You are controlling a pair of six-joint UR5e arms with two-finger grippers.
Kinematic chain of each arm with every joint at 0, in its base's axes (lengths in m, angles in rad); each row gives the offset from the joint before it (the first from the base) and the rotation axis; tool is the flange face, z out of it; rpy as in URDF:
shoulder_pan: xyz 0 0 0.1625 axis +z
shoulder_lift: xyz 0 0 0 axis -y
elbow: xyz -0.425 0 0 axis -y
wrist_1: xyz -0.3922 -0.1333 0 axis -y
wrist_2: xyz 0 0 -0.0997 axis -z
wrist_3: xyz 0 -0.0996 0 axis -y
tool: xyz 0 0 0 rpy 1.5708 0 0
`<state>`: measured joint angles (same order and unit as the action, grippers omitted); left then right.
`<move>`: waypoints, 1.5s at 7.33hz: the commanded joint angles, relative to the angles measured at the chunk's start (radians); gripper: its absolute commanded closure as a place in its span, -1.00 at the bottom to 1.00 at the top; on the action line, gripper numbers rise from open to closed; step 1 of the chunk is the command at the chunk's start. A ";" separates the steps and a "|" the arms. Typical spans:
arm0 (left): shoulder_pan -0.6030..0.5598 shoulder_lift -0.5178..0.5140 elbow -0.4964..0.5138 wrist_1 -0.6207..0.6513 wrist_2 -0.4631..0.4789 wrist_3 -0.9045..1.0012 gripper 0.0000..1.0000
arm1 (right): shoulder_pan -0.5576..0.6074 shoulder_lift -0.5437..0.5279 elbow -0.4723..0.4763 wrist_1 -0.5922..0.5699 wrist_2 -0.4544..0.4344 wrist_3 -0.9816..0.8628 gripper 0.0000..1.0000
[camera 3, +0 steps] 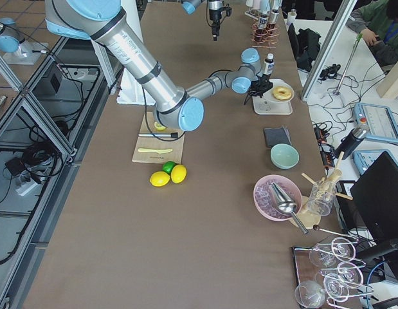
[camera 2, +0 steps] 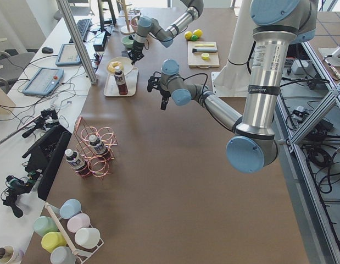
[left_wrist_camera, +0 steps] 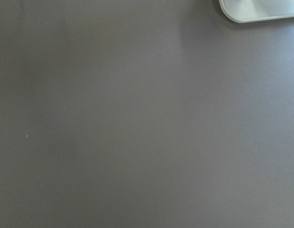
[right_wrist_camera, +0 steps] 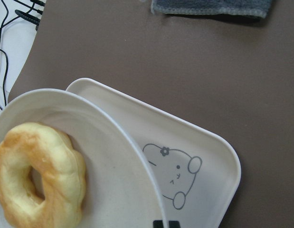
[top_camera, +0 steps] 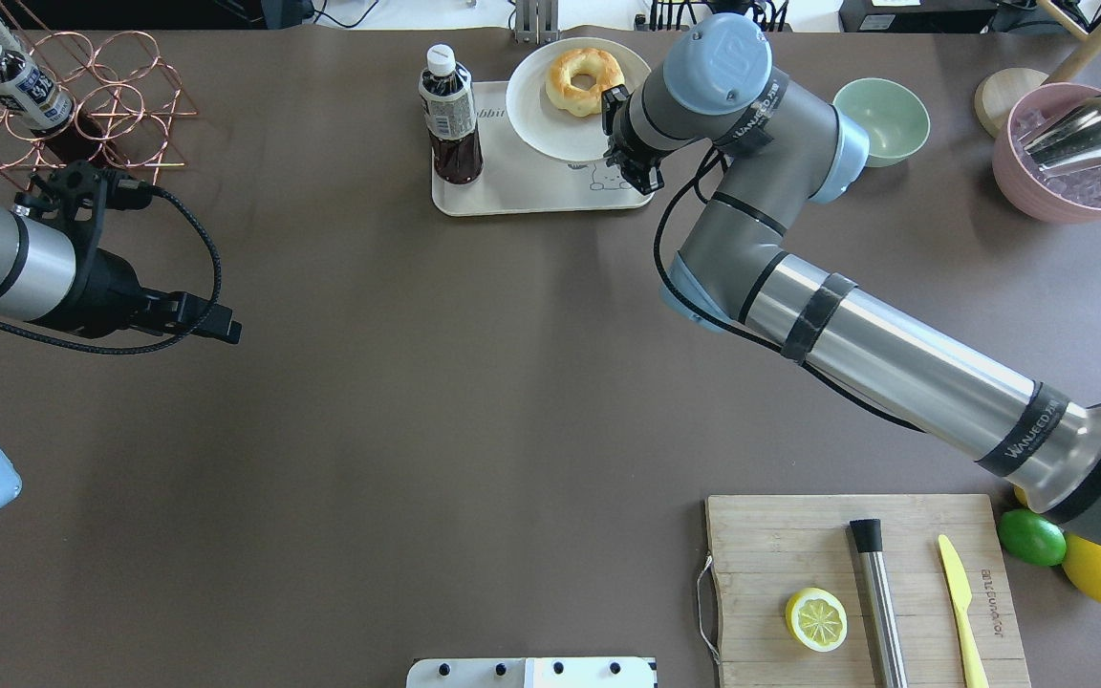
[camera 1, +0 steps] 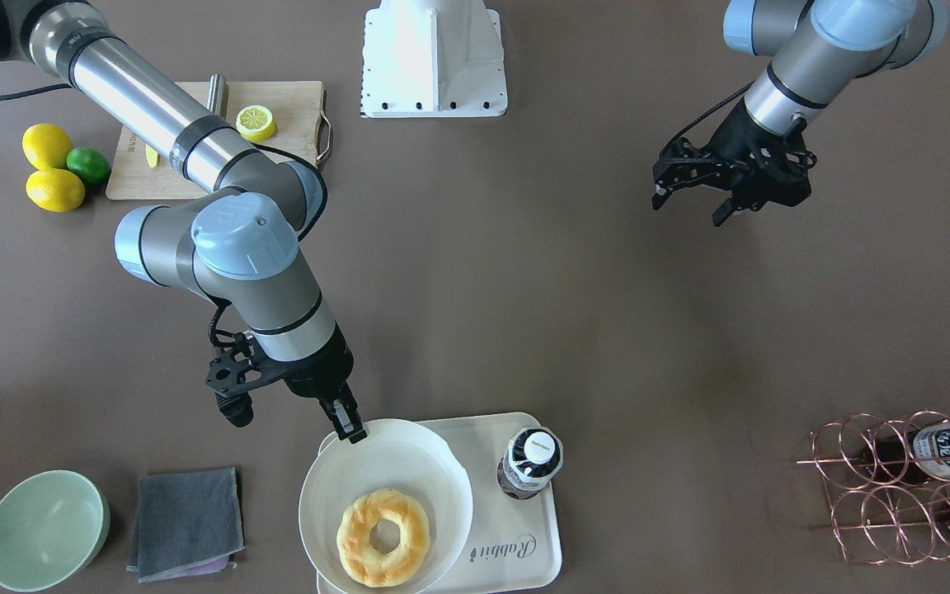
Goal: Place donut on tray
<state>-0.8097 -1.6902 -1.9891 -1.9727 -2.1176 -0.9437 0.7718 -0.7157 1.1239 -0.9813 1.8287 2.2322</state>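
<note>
The donut [camera 1: 355,536] is a golden ring lying on a white plate [camera 1: 392,454]. The plate is held up above the left end of the cream tray [camera 1: 516,544], which bears a bear drawing and "Rabbit" lettering. My right gripper [camera 1: 351,425] is shut on the plate's rim; in the right wrist view its fingertips [right_wrist_camera: 160,223] pinch the rim next to the donut [right_wrist_camera: 66,175] and the tray [right_wrist_camera: 208,156]. The overhead view shows the donut [top_camera: 560,86], plate [top_camera: 536,115], tray [top_camera: 522,186] and right gripper [top_camera: 636,172]. My left gripper [camera 1: 689,205] hangs open and empty over bare table, far from the tray.
A dark bottle [camera 1: 531,462] stands on the tray beside the plate. A green bowl [camera 1: 44,530] and grey cloth [camera 1: 186,521] lie near the tray. A wooden cutting board [camera 1: 293,107] with a lemon half [camera 1: 255,122] and a copper wire rack [camera 1: 912,487] are farther off.
</note>
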 commanded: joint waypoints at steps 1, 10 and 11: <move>-0.002 0.010 -0.002 -0.005 0.005 0.002 -0.96 | -0.041 0.070 -0.151 0.068 -0.049 0.001 1.00; -0.005 0.059 -0.005 -0.021 -0.005 0.003 -0.96 | 0.038 -0.196 0.305 -0.130 0.132 -0.380 -1.00; -0.032 0.076 0.001 -0.020 -0.007 0.046 -0.96 | 0.070 -0.282 0.424 -0.208 0.174 -0.485 -1.00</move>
<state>-0.8139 -1.6442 -1.9913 -1.9938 -2.1214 -0.9406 0.7817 -0.8772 1.3604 -1.0537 1.9092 1.9024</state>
